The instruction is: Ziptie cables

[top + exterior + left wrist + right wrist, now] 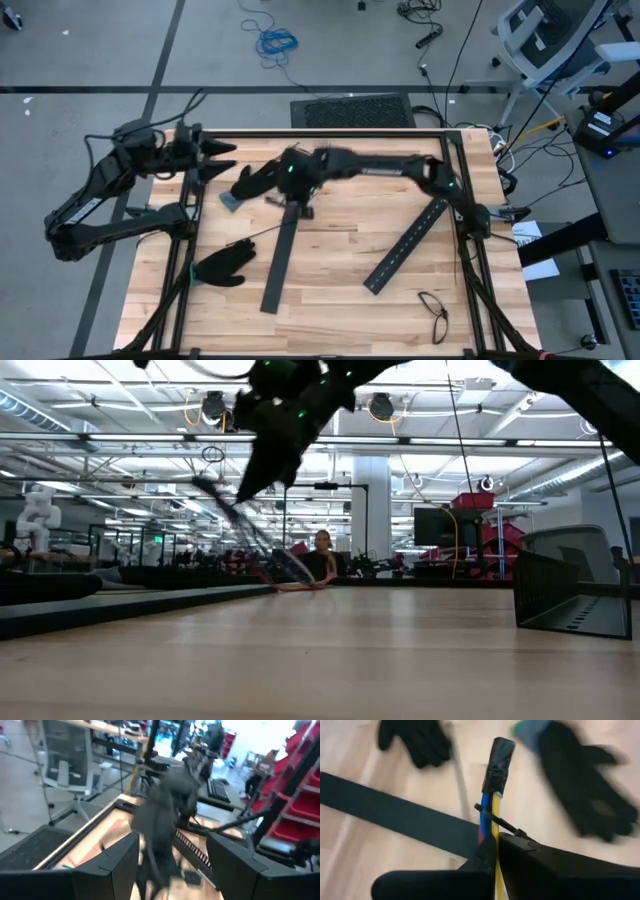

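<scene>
My right gripper: fingers pinched fully together on the bundle of thin blue, yellow and red cables, held up off the wooden tabletop toward its far edge, about midway along it. Bundle: tip wrapped in black tape; one thin dark plastic ziptie already lies across the wires just beyond my fingertips, its tail sticking out to the side. Whether it is pulled fully tight I cannot tell. Judged state of the task: one tie looks to be on, snugging and any further ties still open; what looks like a spare tie lies on the tabletop. My left gripper: jaws part-way open, nothing between them, hovering at the far left corner of the tabletop and aimed at the right arm. Beneath and around the bundle: a long flat plain black bar running from mid-table toward the near edge; a second, slotted black bar lying slantwise toward the right edge; one black glove near the left edge; another black glove by the far edge; a pair of dark-framed spectacles at the near right corner. Brands, labels, writing: none legible in any view.
</scene>
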`<state>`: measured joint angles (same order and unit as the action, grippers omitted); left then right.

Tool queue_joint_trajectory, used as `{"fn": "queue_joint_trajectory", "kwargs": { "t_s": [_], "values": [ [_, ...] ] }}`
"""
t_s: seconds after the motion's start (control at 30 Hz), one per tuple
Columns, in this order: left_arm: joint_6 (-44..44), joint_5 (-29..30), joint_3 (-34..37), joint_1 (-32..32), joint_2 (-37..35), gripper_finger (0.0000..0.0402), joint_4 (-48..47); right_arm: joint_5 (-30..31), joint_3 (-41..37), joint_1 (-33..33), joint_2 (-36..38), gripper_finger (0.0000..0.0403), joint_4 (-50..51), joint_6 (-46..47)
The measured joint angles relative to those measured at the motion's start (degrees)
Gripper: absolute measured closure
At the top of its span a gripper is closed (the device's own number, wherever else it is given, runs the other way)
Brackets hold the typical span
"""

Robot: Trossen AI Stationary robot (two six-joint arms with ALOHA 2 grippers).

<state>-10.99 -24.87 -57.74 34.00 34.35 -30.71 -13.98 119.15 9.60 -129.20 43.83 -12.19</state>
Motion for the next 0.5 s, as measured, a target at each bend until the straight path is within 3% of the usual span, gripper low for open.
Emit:
{"fn": "queue_joint_trajectory", "kwargs": {
  "t_s": [0.2,0.5],
  "values": [
    [-0.7,4.7,0.0,0.0,-3.7,0.0175,-7.8,-1.4,0.0,-2.3,-5.3,0.0403,-4.7,7.0],
    [-0.5,5.3,0.0,0.0,-3.9,0.0175,-8.7,-1.0,0.0,-1.7,-9.8,0.0401,-10.8,15.1]
  ]
}}
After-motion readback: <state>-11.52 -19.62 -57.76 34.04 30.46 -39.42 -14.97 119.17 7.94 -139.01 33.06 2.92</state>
